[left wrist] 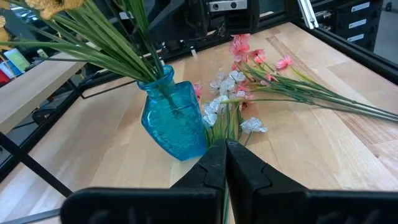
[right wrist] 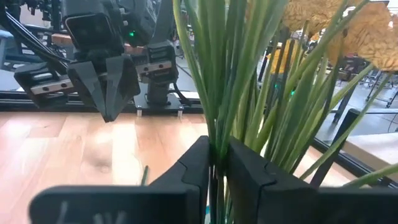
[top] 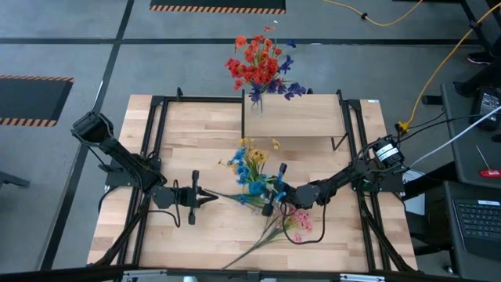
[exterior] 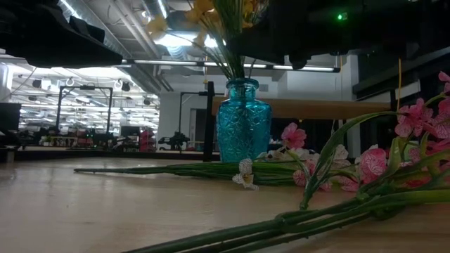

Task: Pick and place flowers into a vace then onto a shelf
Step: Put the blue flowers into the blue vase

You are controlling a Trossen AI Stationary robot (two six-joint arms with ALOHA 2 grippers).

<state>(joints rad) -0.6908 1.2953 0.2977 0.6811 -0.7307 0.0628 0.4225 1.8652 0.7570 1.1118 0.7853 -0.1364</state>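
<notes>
The right gripper [right wrist: 216,163] sits at the lower middle of the right wrist view, its two dark fingers pressed around the thin green stalks of a bunch of yellow-bloomed artificial flowers [right wrist: 242,81]; in the high view it lies right of centre [top: 279,188], beside the blue and yellow blooms. Those stalks stand in a turquoise patterned glass vase [left wrist: 171,118], which rests on the large light-wood tabletop [top: 203,133] near the middle of the high view (the low view shows it upright, centre frame [exterior: 242,121]).

The left gripper [left wrist: 225,158] is at the bottom centre of the left wrist view, fingers pressed together in the air above the green stalk end of a white-bloomed stem [left wrist: 230,102] lying flat just beside the vase. In the high view this gripper [top: 211,199] is left of centre, pointing right toward the vase.

Loose pink-bloomed stems [top: 301,222] lie on the tabletop in the lower right of the high view, their long stalks trailing toward the bottom edge.

The narrow light-wood shelf on thin black legs [top: 313,117] fills the upper middle of the high view. On its left end stands a clear vase of red, orange and purple flowers [top: 260,64].
</notes>
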